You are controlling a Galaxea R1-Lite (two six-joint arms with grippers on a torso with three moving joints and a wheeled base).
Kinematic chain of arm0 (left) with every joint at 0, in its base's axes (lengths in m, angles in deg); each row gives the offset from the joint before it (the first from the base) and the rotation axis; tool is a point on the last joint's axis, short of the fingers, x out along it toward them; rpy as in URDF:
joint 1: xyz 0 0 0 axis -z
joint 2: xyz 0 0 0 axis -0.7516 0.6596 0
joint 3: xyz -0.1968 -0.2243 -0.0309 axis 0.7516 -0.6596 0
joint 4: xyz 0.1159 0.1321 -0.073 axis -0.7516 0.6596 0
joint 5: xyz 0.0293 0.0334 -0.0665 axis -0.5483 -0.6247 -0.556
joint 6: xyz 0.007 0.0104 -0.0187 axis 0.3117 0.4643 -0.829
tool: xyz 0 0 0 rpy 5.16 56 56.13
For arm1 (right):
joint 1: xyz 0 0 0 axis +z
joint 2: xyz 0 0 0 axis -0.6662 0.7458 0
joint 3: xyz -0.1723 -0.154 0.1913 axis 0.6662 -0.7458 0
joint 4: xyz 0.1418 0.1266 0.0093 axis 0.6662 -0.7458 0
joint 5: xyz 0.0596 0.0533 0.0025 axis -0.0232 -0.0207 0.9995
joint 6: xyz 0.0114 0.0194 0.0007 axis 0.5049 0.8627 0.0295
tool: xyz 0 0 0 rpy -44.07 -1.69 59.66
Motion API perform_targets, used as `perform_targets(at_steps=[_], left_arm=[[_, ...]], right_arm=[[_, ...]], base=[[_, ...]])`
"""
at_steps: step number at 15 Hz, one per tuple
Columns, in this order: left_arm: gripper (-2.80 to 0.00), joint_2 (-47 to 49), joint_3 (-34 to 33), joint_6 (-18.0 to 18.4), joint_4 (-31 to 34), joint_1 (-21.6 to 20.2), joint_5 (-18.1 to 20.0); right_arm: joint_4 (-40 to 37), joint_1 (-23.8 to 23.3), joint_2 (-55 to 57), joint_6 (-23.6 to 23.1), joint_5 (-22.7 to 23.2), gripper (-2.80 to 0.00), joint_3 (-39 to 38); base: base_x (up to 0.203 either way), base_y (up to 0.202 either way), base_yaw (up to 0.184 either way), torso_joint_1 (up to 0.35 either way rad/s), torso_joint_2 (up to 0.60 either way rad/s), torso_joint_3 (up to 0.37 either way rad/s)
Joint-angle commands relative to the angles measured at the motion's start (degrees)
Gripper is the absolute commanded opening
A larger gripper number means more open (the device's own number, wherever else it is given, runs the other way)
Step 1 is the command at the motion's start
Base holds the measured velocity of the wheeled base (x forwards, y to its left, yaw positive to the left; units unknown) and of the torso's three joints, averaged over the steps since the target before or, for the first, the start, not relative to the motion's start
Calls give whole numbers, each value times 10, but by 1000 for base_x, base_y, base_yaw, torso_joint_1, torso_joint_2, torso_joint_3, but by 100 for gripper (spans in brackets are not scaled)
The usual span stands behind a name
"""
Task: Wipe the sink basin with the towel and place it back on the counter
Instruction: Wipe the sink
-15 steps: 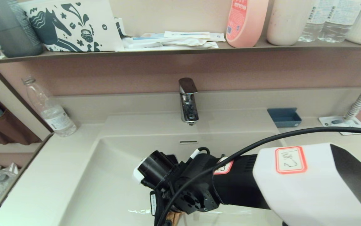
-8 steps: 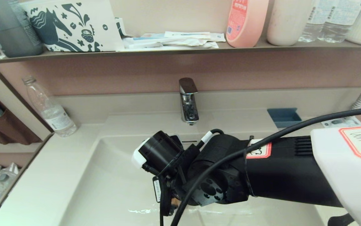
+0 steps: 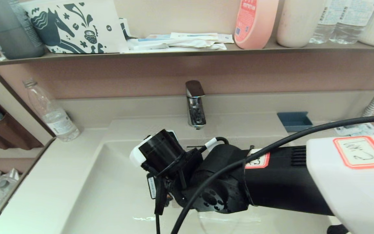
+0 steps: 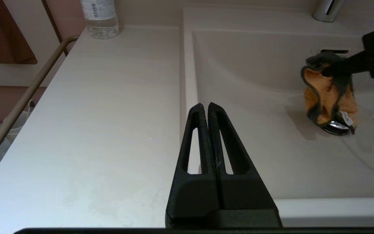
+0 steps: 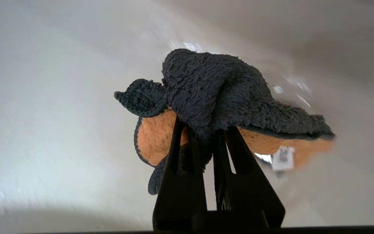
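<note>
Honestly, the risk at this moment lay in how little of the small soft cloth, dark grey on one face and orange-tan on the other [image 5: 219,97], your right gripper [image 5: 203,136] had hold of. Its two black fingers were clamped on a bunched fold near the towel's middle, with most of the fabric draped loose beyond the fingertips. A hard rub against the large cream-white sink basin [image 4: 255,65] could, in my judgement, have dragged the fold out of that pinch, or snagged the hanging edge and its little white tag [image 5: 282,157] on the round chrome drain plug [image 4: 334,126] just beneath it. The towel hung low inside the basin, over the plug. Your left gripper [image 4: 205,105] stayed out of it, fingers pressed together, above the pale cream counter [image 4: 109,113] beside the basin's edge.
</note>
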Motion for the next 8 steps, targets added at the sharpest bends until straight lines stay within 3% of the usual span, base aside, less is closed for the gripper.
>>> perform_targets(at_steps=[1, 8], left_arm=[[-280, 0, 0, 0, -1, -1, 0], [-280, 0, 0, -1, 0, -1, 0]], right_arm=[[43, 0, 23, -13, -1, -280, 2], [275, -22, 96, -164, -8, -280, 8]], base=[[0, 0, 0, 0, 0, 0], [0, 0, 0, 0, 0, 0]])
